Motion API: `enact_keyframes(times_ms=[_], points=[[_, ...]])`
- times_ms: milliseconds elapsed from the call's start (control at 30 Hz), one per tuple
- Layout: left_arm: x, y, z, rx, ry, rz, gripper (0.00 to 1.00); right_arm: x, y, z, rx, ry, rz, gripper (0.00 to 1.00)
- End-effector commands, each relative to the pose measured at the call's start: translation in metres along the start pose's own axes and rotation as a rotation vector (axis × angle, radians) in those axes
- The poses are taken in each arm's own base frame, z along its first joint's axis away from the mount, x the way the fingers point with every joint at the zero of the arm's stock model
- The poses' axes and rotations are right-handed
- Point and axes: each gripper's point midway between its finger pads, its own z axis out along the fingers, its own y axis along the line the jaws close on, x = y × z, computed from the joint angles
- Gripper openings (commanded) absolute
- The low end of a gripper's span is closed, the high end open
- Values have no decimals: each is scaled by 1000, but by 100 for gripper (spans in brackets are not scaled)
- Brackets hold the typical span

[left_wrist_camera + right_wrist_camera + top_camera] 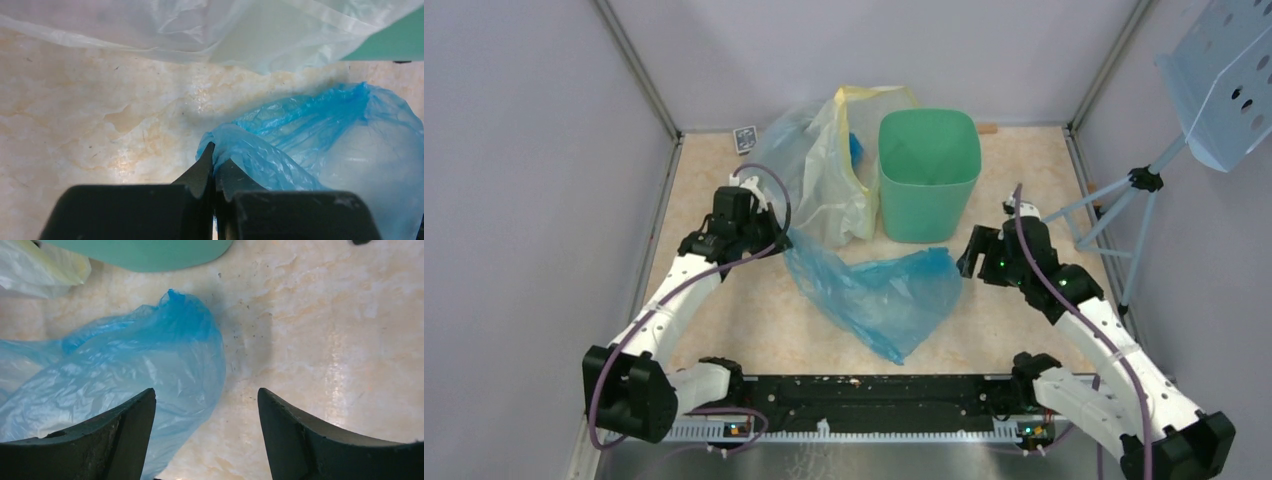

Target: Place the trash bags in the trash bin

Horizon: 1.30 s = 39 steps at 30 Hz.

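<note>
Near the trash bin [929,190], left hand [214,165] pinches the trash bag [879,295] corner; right hand [205,396] gapes over it.

One blue bag [879,295], one sack [829,175], one bin [924,212]

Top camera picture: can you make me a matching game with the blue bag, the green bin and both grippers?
1. blue bag
2. green bin
3. left gripper
4. right gripper

a. shut, pinching the bag's edge
b. open, holding nothing
c. lying crumpled
d. standing upright

Pairs: 1-c, 2-d, 3-a, 4-b.
</note>
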Motion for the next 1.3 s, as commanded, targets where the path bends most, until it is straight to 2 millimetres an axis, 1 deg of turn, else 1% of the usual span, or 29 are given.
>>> enact_keyframes(times_ms=[0,100,233,333,433,533,633,800,833,867,900,933,967,1000,1100,1200,1267], points=[[-23,-6,2,91,-122,-44,0,-18,29,5,-263,-33,178,74],[-19,-1,9,84,-102,-35,0,-19,31,14,-321,-38,242,73],[-19,1,12,81,-94,-21,0,-22,41,24,-400,-57,285,73],[-20,0,12,84,-94,-14,0,-24,45,35,-417,-49,287,73],[-20,-1,12,89,-88,-10,0,-19,47,48,-425,-10,277,73],[-21,-3,11,97,-83,-9,0,-11,52,57,-454,39,279,67],[-22,-5,10,102,-79,-10,0,-6,55,61,-474,65,291,61],[-25,-10,7,117,-71,-8,0,10,48,67,-443,121,278,56],[-25,-11,6,122,-69,-8,0,13,48,68,-441,133,274,53],[-26,-13,5,126,-68,-7,0,17,48,68,-443,144,274,47],[-27,-15,3,133,-68,-5,0,18,48,67,-449,151,272,38],[-27,-17,1,143,-66,-3,0,19,50,66,-455,160,272,26],[-28,-20,-3,152,-66,0,0,18,51,63,-463,165,268,11],[-27,-22,-7,157,-63,2,0,16,53,59,-470,166,263,0],[-31,-30,-25,168,-77,15,0,2,57,41,-478,141,238,0],[-37,-38,-50,168,-107,33,0,-21,65,15,-501,82,205,0],[-44,-49,-70,199,-146,39,0,-38,73,-5,-534,43,186,0]])
